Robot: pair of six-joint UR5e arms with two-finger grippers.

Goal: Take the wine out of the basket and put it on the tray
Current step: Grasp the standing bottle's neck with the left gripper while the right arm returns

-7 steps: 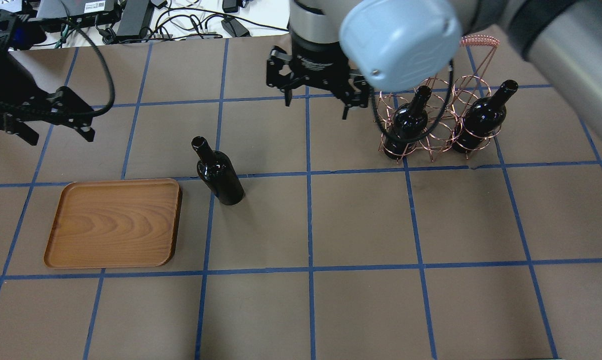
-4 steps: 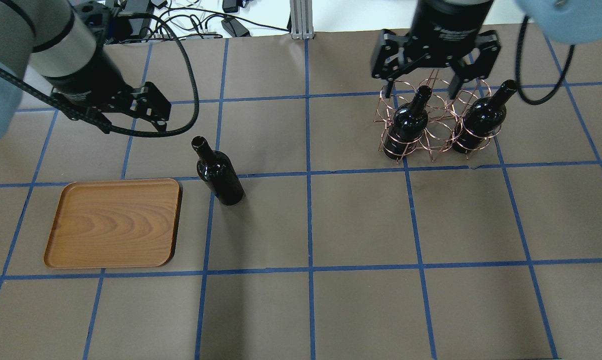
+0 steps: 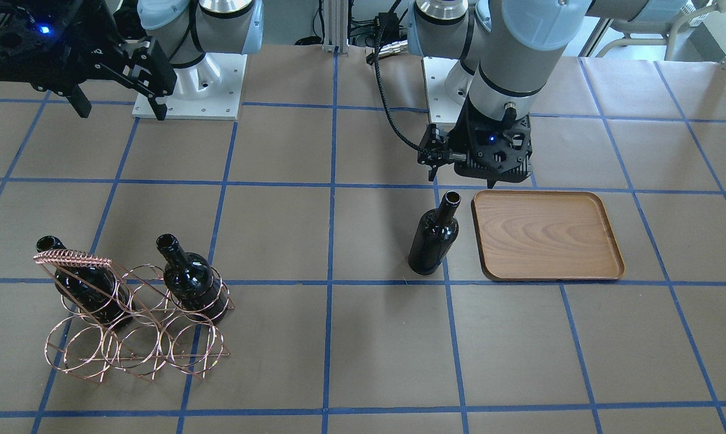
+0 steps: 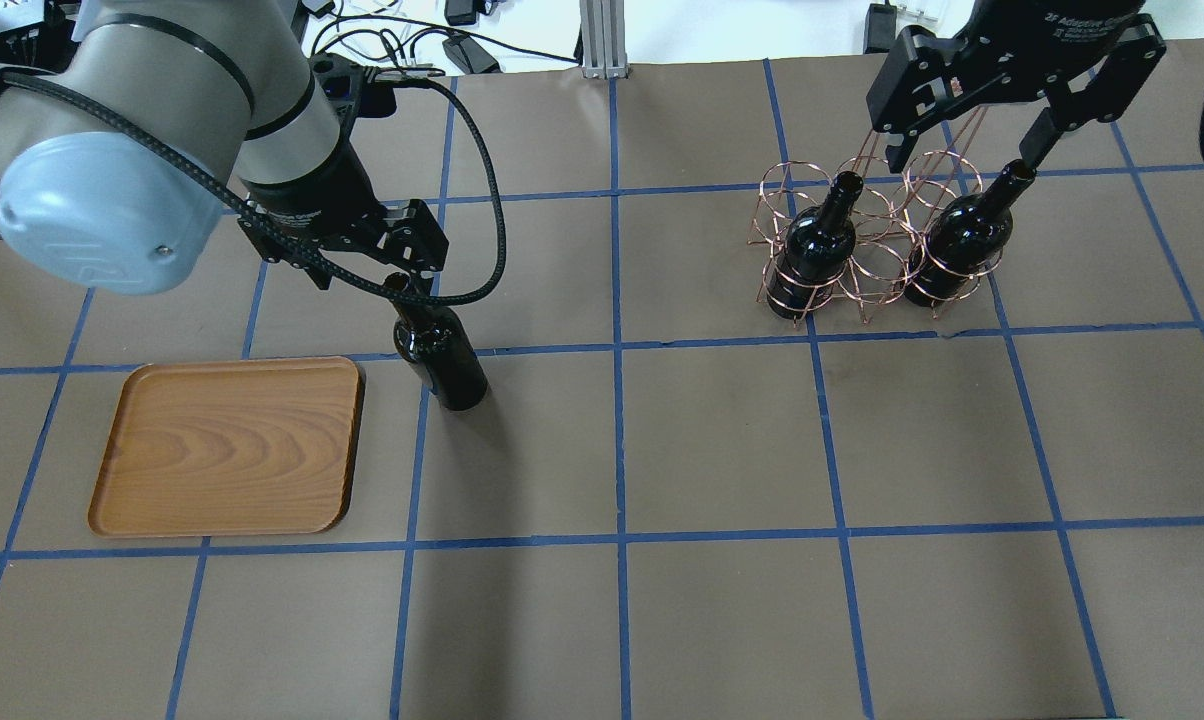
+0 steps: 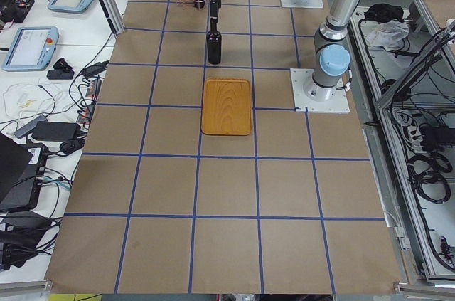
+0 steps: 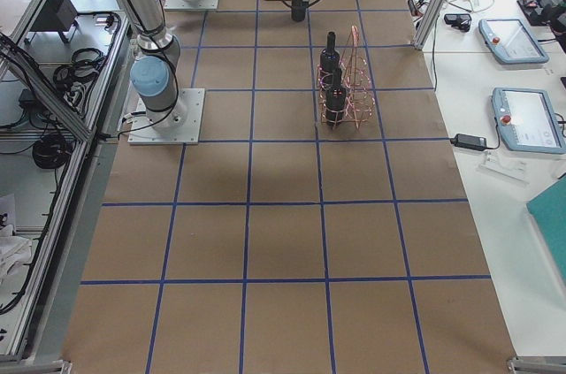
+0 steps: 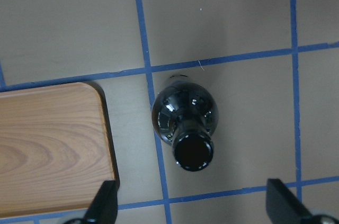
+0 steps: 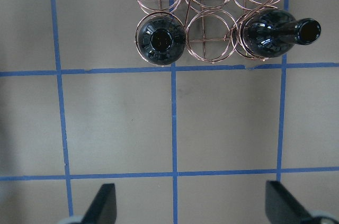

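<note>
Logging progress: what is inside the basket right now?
Two wine bottles stand in rings of the basket; its other rings look empty. The dark glass hides whether they hold liquid.

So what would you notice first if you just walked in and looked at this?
First, the shiny black bottle standing alone on the table beside the bare wooden tray, with the left claw open just above its mouth. Next, on the robot's right, the coppery wire basket holding two more bottles, with the right claw hanging open over it.
</note>
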